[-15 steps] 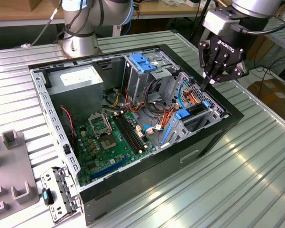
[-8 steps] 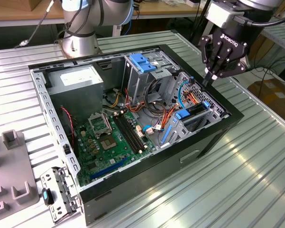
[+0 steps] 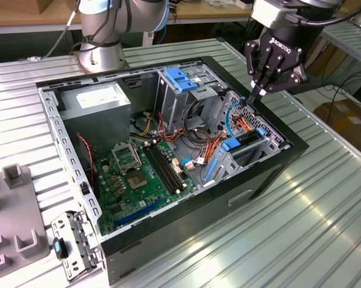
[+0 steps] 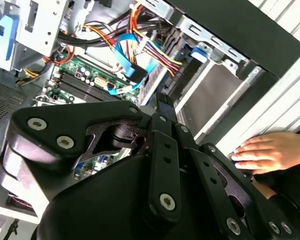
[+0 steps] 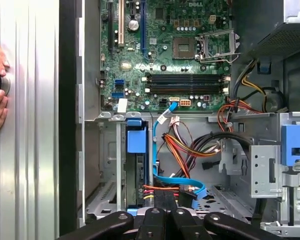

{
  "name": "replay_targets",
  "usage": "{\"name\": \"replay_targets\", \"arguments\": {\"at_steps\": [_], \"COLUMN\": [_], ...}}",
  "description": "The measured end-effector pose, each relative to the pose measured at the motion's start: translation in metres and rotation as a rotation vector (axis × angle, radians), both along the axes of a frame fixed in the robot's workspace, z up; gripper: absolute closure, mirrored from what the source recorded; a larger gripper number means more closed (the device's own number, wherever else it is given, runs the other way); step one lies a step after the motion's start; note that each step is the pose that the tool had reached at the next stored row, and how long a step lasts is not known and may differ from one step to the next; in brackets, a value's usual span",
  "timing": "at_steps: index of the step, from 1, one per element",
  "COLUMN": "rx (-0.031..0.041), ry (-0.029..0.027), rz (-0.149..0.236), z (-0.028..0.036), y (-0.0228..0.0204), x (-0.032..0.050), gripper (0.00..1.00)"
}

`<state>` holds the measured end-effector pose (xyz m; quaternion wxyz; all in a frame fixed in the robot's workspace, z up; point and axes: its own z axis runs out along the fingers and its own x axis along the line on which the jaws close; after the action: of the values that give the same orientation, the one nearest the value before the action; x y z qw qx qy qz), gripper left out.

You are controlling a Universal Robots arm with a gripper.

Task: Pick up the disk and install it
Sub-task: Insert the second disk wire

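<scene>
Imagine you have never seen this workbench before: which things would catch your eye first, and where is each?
First, the open computer case on the ribbed metal table, its green motherboard bare in the middle. Next, the black robot hand poised above the drive bay at the exterior view's right, where the disk with blue rails sits in its slot. A light-blue latch plate stands out at the case's rear.
</scene>
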<state>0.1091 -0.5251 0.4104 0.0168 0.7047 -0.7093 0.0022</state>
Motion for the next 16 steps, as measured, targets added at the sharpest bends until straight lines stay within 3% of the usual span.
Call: {"name": "replay_targets", "arguments": {"at_steps": [6,16], "rx": [-0.0002,-0.0007], "ry": [0.0004,0.0004], "rz": [0.0,0.0], "z": [-0.0007,-0.0008], "y": [0.0065,0.0067], "x": [-0.0001,-0.0001], "gripper": [0.89,0.89]}}
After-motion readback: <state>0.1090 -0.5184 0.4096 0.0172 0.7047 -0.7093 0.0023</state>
